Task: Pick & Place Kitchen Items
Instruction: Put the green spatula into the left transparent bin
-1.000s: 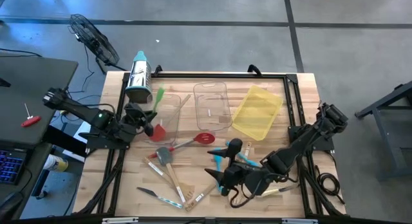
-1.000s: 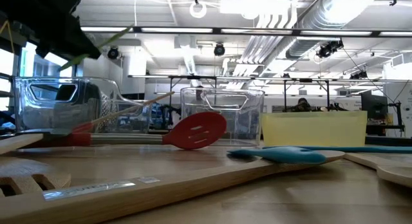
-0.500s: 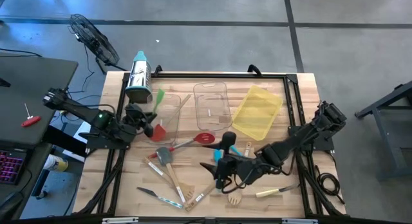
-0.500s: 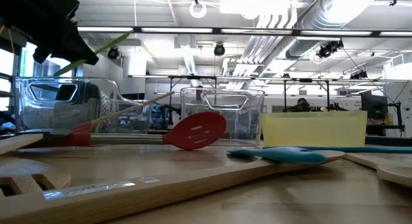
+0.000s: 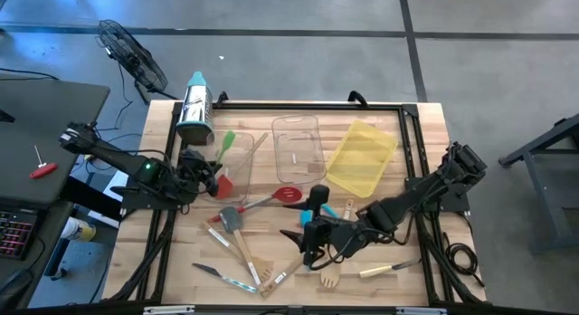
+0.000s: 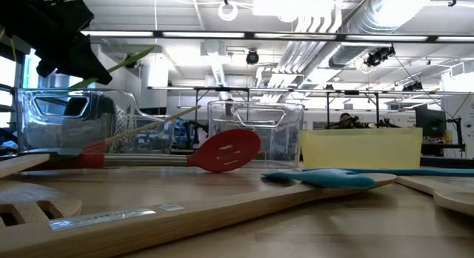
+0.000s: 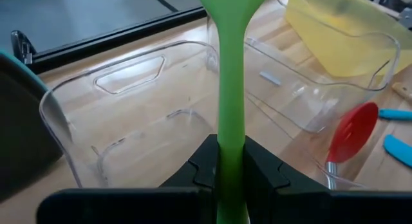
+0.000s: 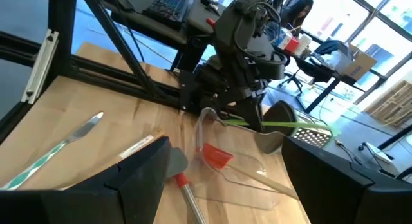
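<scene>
Bottom centre of high view: wooden fork (image 5: 329, 280) and small knife (image 5: 387, 270) lie on the table (image 5: 425, 134). Right gripper (image 5: 308, 245) high above them, fingers spread wide, holding nothing. Mid-left: left gripper (image 5: 210, 167) clamped on green spatula (image 5: 223, 143), blade over the left clear bin (image 5: 237, 161). Red spatula (image 5: 223, 182) sits in that bin. Yellow bin (image 5: 362, 157) upper right.

Matt green silicone spatula (image 7: 230, 89); glossy clear plastic bin (image 7: 141, 121); wooden table (image 5: 425, 125).
</scene>
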Robot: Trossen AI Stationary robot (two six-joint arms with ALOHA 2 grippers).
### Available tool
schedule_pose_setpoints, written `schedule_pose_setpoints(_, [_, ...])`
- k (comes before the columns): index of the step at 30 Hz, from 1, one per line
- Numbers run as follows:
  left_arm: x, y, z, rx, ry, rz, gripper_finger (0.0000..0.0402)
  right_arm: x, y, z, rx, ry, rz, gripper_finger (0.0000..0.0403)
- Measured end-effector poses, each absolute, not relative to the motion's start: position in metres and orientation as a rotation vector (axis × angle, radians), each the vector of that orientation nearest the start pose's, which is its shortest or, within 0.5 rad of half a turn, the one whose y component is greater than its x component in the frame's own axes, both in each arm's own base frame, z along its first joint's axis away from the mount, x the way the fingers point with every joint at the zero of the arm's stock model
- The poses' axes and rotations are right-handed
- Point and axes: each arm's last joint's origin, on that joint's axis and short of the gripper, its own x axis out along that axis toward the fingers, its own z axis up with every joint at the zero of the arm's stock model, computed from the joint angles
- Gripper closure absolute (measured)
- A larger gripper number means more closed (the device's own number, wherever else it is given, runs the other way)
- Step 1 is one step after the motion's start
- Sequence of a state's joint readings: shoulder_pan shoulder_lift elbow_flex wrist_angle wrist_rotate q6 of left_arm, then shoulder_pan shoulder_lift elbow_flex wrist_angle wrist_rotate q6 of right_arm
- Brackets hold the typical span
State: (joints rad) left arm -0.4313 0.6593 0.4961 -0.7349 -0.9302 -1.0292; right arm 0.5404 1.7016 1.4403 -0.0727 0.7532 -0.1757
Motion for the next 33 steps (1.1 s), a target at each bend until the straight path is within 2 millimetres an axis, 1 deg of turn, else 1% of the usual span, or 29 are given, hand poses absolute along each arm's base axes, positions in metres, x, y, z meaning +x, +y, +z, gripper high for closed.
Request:
schedule_pose_setpoints(12, [0.112,-0.027,0.215,-0.464,0.426,0.74,0.0368,0.345,0.184,0.331,-0.361,0.284,-0.19,0.011])
schedule_pose_setpoints(19, [0.115,-0.029,0.214,-0.481,0.428,0.728,0.0368,0.345,0.184,0.331,-0.361,0.285,-0.19,0.011])
schedule_pose_setpoints(29, [0.125,-0.034,0.209,-0.463,0.468,0.72,0.0368,0.351,0.172,0.327,-0.32,0.325,-0.175,0.011])
schedule_pose_setpoints(33, [0.125,-0.034,0.209,-0.468,0.469,0.709,0.0368,0.353,0.169,0.326,-0.3,0.333,-0.122,0.011])
